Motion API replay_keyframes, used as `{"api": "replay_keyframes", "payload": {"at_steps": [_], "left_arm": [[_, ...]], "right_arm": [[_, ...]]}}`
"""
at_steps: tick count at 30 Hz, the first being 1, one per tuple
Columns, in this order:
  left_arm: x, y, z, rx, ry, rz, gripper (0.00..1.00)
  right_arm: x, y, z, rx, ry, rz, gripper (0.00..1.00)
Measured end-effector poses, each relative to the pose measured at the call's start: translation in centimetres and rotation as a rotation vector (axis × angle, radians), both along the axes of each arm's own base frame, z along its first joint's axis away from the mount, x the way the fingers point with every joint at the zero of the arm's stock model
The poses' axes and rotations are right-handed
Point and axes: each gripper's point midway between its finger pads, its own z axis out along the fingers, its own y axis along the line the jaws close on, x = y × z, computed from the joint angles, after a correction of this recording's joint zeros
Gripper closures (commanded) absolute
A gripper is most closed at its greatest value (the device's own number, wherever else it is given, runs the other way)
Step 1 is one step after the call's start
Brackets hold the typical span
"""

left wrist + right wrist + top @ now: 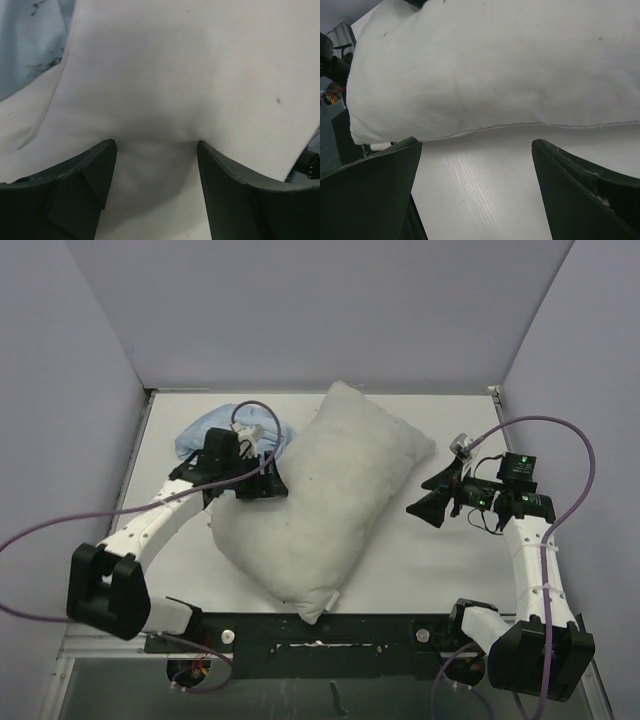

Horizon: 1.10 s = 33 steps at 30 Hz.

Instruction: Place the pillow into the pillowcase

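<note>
The pillow point(330, 500), plump and off-white, lies slantwise across the middle of the table. The light-blue pillowcase point(205, 430) is crumpled at the back left, partly behind my left arm. My left gripper point(268, 485) presses into the pillow's left side. In the left wrist view the pillow point(175, 75) fills the frame, its fabric bunches between the jaws of the left gripper point(156, 145), and the pillowcase point(30, 45) shows at the top left. My right gripper point(418, 510) stands open just right of the pillow. In the right wrist view the right gripper point(476, 145) holds nothing, with the pillow's point(495, 65) seamed edge ahead.
The white table point(420, 560) is walled by grey panels at the back and both sides. A purple cable loops off each arm. The black base rail point(330, 630) runs along the near edge, just below the pillow's lower corner.
</note>
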Motion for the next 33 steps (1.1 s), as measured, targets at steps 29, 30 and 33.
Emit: {"api": "replay_keyframes", "payload": {"at_steps": [29, 30, 33], "left_arm": [[7.7, -12.5, -0.6, 0.147, -0.243, -0.205, 0.23], [7.3, -9.9, 0.3, 0.148, -0.265, -0.156, 0.23], [5.9, -5.2, 3.0, 0.132, -0.343, -0.075, 0.23]], "right_arm": [[-1.6, 1.3, 1.7, -0.087, -0.315, 0.171, 0.02], [-1.9, 1.8, 1.3, -0.105, -0.335, 0.217, 0.02], [-2.7, 3.3, -0.1, -0.190, -0.422, 0.372, 0.02]]}}
